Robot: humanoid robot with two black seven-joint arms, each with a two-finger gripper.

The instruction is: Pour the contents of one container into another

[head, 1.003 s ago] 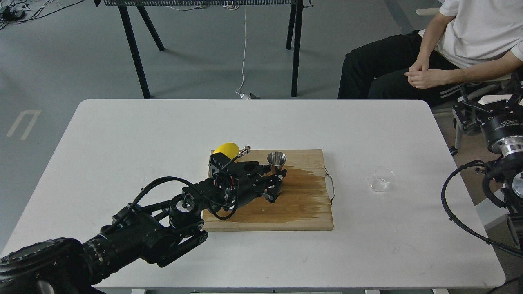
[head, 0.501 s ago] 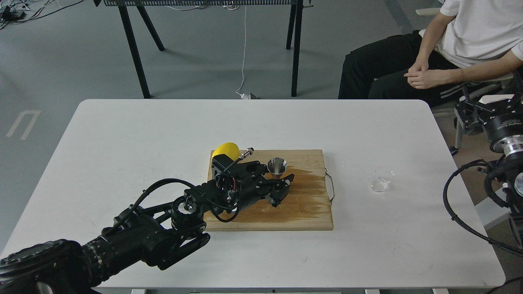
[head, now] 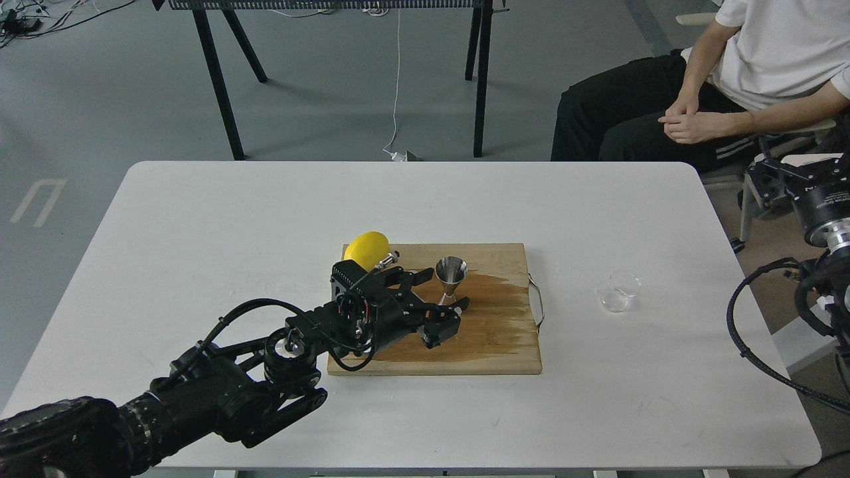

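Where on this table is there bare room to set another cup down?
The table is bare left of and behind the cutting board, and along the near edge. A smaller gap lies between the board and the glass cup. The board's left half is crowded: lemon, jigger and the left claw.

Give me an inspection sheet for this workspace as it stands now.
Surface: white table; wooden cutting board on it, with a dark wet stain.
Job's things: steel jigger upright on the board; clear glass cup on the table to its right.
Clutter: lemon at the board's far left corner.
Grippers: left gripper open beside the jigger; right gripper open at the right edge of view.
Cables: white cord on the floor.
Surroundings: seated person; black-legged table beyond.
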